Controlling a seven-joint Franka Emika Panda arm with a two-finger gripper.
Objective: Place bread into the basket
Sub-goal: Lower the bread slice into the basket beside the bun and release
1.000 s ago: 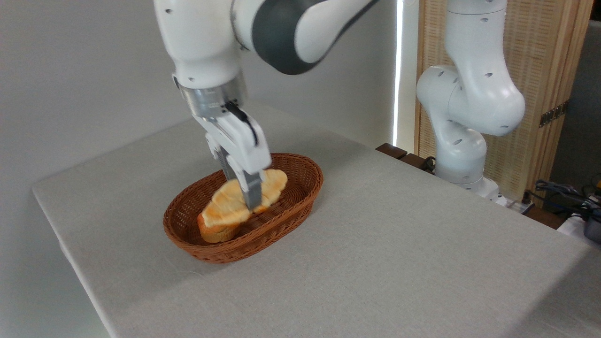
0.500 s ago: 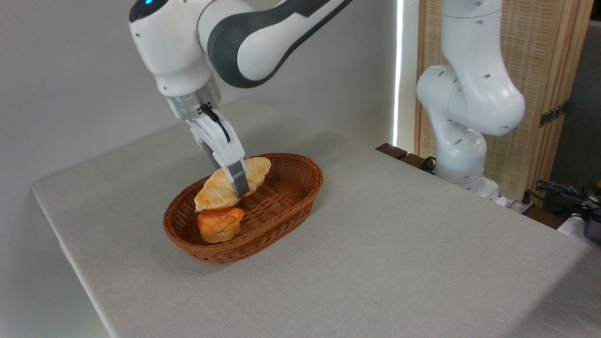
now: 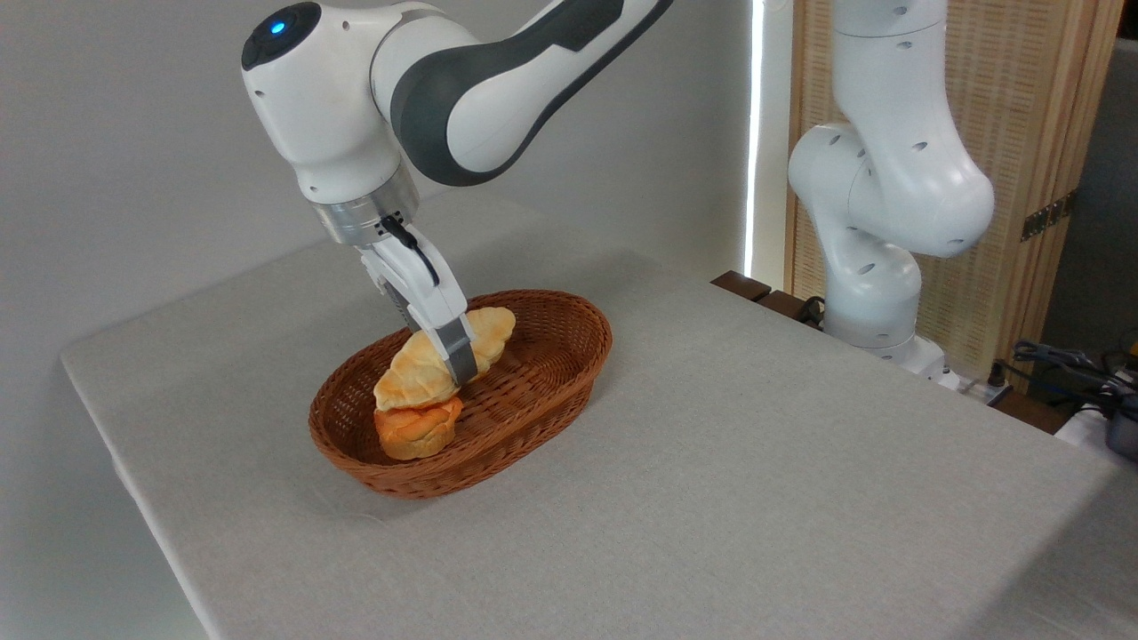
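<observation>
Bread (image 3: 418, 375) sits loose in my opened gripper (image 3: 455, 357), slanting over the basket (image 3: 542, 391); its lower end rests on the small bun (image 3: 415, 430) at the near end; if I leave it like this, I judge the loaf could roll off that bun, or tip toward the rim and slide onto the tabletop (image 3: 711, 498).
</observation>
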